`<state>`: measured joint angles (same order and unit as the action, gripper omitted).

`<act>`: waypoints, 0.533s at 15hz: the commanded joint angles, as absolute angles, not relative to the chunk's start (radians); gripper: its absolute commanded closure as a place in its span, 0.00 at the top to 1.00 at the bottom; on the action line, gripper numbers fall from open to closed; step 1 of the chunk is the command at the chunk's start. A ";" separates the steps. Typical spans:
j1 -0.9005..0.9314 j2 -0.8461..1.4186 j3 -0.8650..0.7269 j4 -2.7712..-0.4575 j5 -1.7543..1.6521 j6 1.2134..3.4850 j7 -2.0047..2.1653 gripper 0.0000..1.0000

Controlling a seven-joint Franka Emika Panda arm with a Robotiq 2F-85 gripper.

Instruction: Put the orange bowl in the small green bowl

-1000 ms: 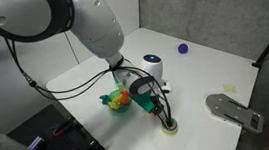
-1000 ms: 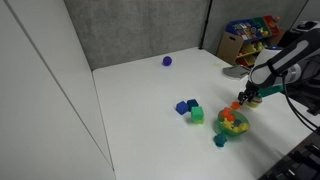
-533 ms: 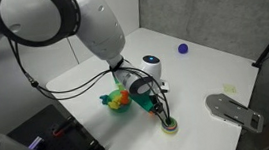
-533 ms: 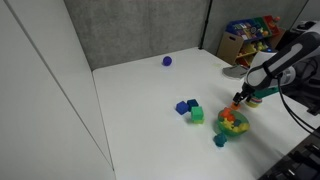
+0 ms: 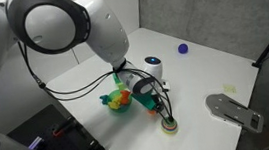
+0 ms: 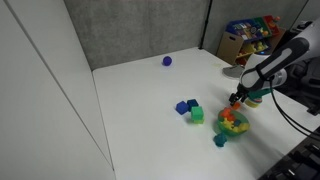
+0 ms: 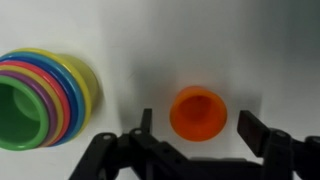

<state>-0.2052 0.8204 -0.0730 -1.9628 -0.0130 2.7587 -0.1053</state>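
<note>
In the wrist view the orange bowl [image 7: 198, 110] stands upright on the white table, between my gripper's [image 7: 196, 120] two open fingers, which do not touch it. No green rim shows around it there. In an exterior view the orange bowl sits just below my gripper [image 5: 162, 111]. In an exterior view my gripper [image 6: 240, 99] hovers beside the toy pile, with an orange spot [image 6: 237, 105] under it.
A multicoloured stack of toy cups [image 7: 40, 95] stands close to the bowl and shows in both exterior views [image 5: 120, 99] [image 6: 232, 122]. Blue and green blocks [image 6: 190, 109], a blue ball [image 6: 167, 61], a grey metal plate [image 5: 234, 110] and a shelf of toys [image 6: 250, 38] are also on or near the table.
My gripper has lowered slightly toward the orange bowl and the arm's upper part has shifted. The bowl and the toy pile stay where they were.
</note>
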 commanded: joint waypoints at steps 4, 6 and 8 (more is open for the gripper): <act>-0.201 0.829 -0.072 -1.934 -0.020 2.751 -0.118 0.33; -0.207 0.796 -0.074 -1.943 -0.017 2.738 -0.120 0.30; -0.223 0.760 -0.068 -1.953 -0.009 2.720 -0.127 0.30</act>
<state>-0.2013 0.8242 -0.0744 -1.9376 -0.0130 2.7590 -0.1054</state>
